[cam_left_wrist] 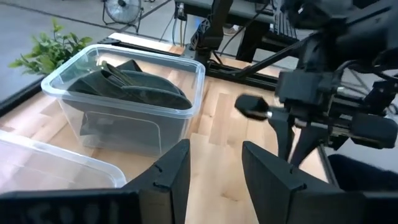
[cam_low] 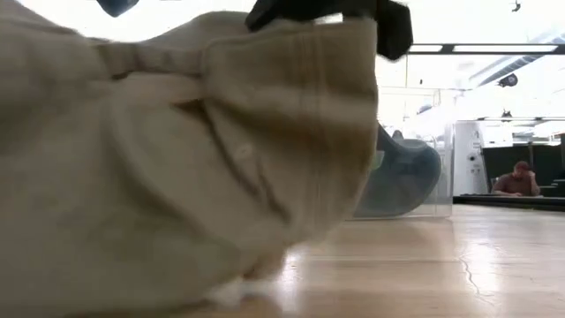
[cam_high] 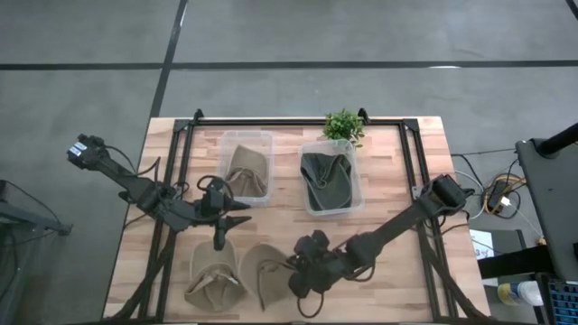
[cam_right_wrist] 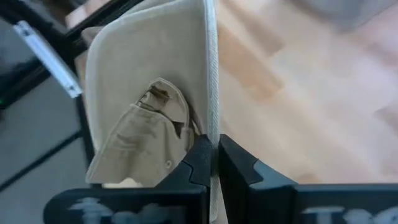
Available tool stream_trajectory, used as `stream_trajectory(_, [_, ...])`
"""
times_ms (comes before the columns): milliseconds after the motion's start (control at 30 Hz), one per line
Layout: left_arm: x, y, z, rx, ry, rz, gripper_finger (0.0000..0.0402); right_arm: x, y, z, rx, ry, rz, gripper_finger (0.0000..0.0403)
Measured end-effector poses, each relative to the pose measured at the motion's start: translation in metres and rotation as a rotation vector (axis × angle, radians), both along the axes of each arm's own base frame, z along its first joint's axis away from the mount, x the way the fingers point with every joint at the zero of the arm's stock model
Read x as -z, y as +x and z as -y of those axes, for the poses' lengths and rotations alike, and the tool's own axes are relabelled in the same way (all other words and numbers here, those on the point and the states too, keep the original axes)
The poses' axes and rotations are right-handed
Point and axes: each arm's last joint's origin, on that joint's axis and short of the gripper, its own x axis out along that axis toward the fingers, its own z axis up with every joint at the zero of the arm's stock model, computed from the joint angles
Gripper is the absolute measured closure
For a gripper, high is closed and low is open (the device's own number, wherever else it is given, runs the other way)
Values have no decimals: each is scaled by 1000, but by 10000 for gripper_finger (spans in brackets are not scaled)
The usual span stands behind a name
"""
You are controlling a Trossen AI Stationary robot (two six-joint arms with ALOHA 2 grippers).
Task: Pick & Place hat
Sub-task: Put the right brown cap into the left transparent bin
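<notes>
Two beige hats are side by side near the table's near edge: one to the left, the other to the right, filling the low view. My right gripper is at the right-hand hat's right side, shut on its brim. My left gripper hovers open above the table, between the left-hand hat and a clear bin; its fingers hold nothing. The right-hand hat is lifted off the table. My right gripper pinches the right-hand beige hat's brim at its stitched edge between the two fingers. It comes slanting down from the table's right side. The brim stands up on edge from the fingers, while the hat's lower part hangs above the table.
A clear bin holding a beige hat and a second clear bin holding a dark green hat stand at the table's middle. A small plant is at the far edge. A person sits far behind.
</notes>
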Motion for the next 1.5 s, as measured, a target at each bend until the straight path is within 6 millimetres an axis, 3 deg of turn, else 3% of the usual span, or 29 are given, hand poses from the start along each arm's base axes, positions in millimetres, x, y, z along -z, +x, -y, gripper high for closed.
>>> stream_trajectory(200, [-2,0,-1,-23,-48,19,264,-37,-1,6,69,-123,-51,394])
stream_trajectory(933, [4,-3,-5,-120,13,-17,264,-125,-10,34,183,-310,-76,394])
stream_trajectory(1133, [4,-3,-5,-125,8,-16,264,-138,-13,41,215,-355,-66,394])
stream_trajectory(1500, [4,-3,-5,-126,6,-23,264,-139,-4,63,267,-409,-78,394])
